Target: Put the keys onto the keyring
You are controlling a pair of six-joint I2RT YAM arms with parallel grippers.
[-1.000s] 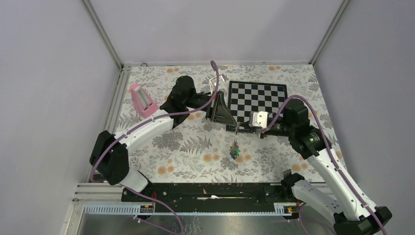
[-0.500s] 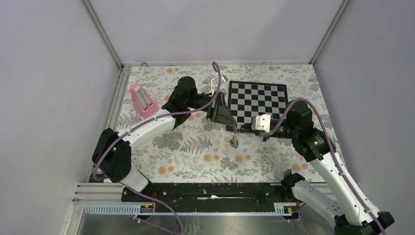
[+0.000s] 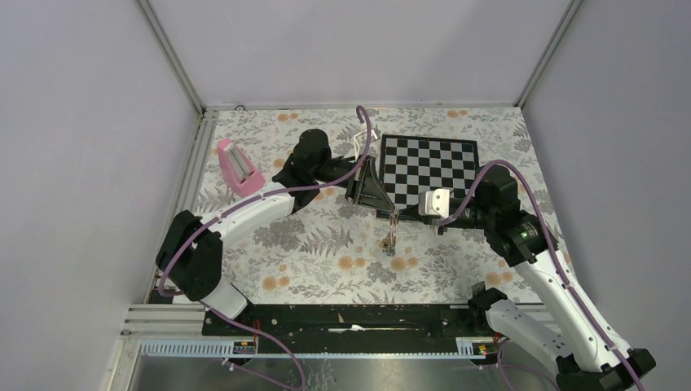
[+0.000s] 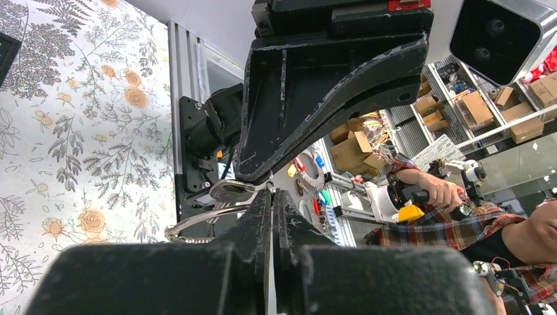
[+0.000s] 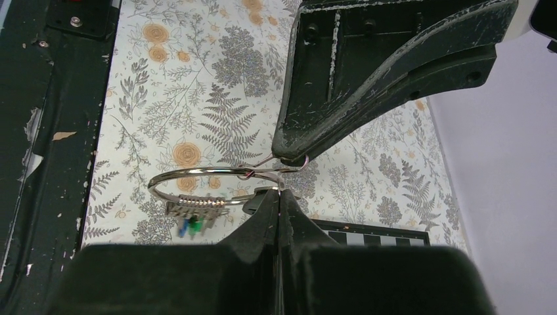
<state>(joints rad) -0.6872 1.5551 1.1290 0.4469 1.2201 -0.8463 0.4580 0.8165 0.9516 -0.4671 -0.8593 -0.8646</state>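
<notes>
Left claw (image 4: 268,189): jaws nearly together, pinched on the silver key (image 4: 230,191) at the tips. The key head sticks out sideways, and a wire loop of the keyring (image 5: 197,176) curves just under it.

Right claw (image 5: 284,174): clamped on the round wire of the same keyring. The big wire loop stands out flat from the tips, with the coloured tags (image 5: 190,222) hanging off its underside (green and blue readable, the rest blurred).

From the top camera the two claws meet tip to tip over the middle of the bench (image 3: 310,244), at the near-left corner of the chessboard (image 3: 432,159). The bunch dangles just below them. Its lower end hangs clear of the floral cloth.

The second key, the black-headed one, can't be picked out in any view.

A pink object (image 3: 236,167) sits well off to the left, by the left arm's forearm. A black rail (image 3: 342,318) runs along the near edge.
</notes>
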